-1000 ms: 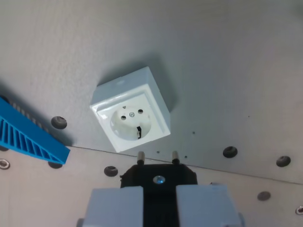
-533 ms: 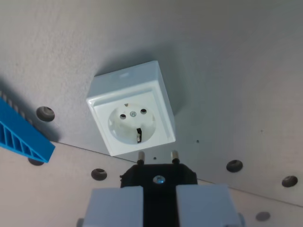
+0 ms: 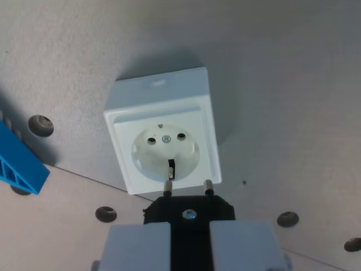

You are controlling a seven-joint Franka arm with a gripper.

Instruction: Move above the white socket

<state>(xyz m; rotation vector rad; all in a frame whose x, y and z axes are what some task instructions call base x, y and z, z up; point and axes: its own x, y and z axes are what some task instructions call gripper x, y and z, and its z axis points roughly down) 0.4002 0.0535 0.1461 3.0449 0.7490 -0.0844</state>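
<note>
Jaws clamped on black plug (image 3: 189, 213), pins just short of white socket (image 3: 164, 131): rigid, fixed-looking, no grasp needed.

Lab bench: drilled mounting board (image 3: 293, 84)

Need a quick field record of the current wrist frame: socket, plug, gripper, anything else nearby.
socket: white socket, face up on grey board, two pin holes and centre screw visible
plug: black plug, two metal pins pointing at socket's near edge, not inserted
gripper: gripper shut on black plug, pale fingers on either side
other: blue plastic part at the wrist view's left edge, cropped
board: grey board with dark holes
</note>
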